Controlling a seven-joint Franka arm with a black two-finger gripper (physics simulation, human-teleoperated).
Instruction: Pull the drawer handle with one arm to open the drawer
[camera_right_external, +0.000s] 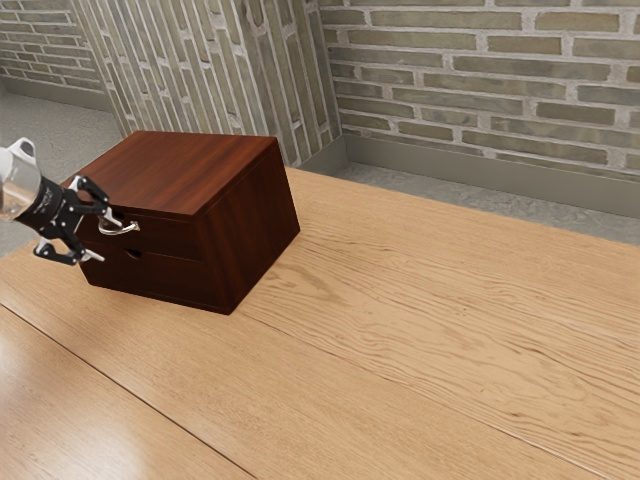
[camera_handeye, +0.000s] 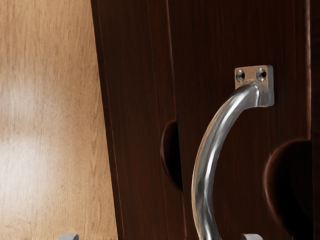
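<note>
At the exterior view's left edge, our gripper (camera_right_external: 92, 232) hangs with its fingers spread apart, just before the silver drawer handle (camera_right_external: 119, 226) of the dark wooden cabinet (camera_right_external: 200, 180) on the worktop (camera_right_external: 400, 330). Seen from the wrist, the handle's curve runs between our fingertips (camera_handeye: 67, 236).

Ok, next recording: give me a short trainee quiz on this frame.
1. Short answer: from which side of the exterior view does the tool reach the drawer box?
2. True or false: the tool is shut on the metal handle.
3. Multiple choice: the drawer box stands on A) a wooden table, B) a brick floor, C) a metal tray.

Key:
1. The exterior view's left.
2. False: the tool is open, its fingers spread apart at the metal handle.
3. A.
</note>
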